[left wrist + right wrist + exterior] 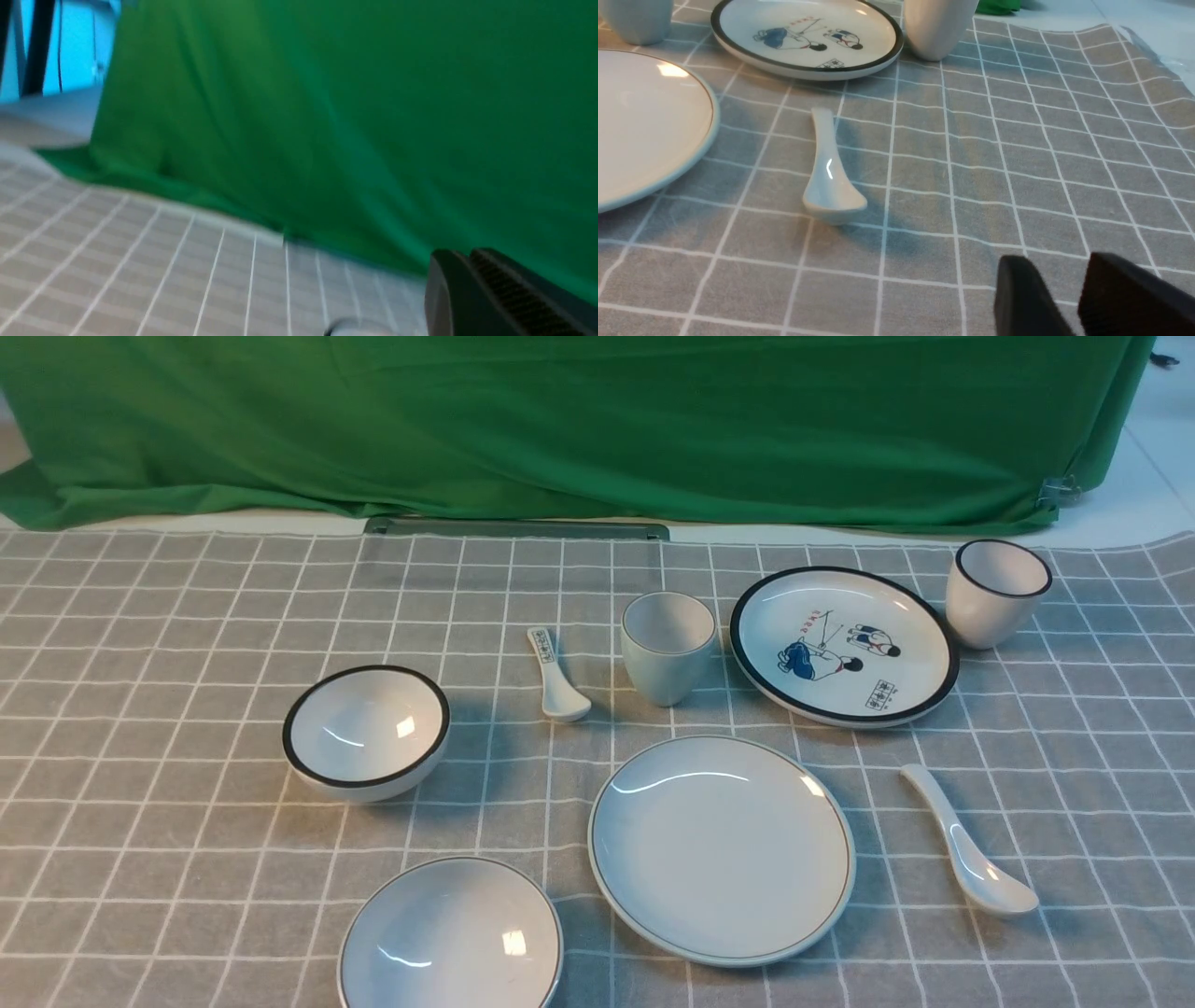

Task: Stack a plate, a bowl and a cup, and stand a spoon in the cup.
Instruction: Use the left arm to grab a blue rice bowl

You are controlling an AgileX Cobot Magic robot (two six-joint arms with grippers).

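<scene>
Nothing stacked yet. Plain grey-white plate (721,849) flat on the checked cloth of the desk (140,803), with bare cloth all round its edge. Good as the bottom of the pile, being the widest and flattest. Shallow bowl (451,938) just left of the plate and a bit nearer the robot, right way up, not touching it. Small pale cup (668,647) behind the plate, standing up, mouth open to the top, ready to take a spoon later. Long white spoon (967,840) right of the plate, lying flat, scoop end toward the robot, handle pointing to the back.

Other dishes near, but not for this job. Picture plate (843,646) behind the plate and to its right. Black-rimmed cup (997,591) further back beyond that. Black-rimmed bowl (366,732) well left of the plate. Short printed spoon (556,677) behind the plate and to its left.

No arm in the front view, so both held back on the robot's side. Right tool (1059,261) low over the cloth, right of the plate, fingers apart with nothing between, facing the long spoon. Left tool (467,261) pressed together, empty, tipped up to face the green curtain (560,420), away from the plate. Likely first job: bowl onto plate.
</scene>
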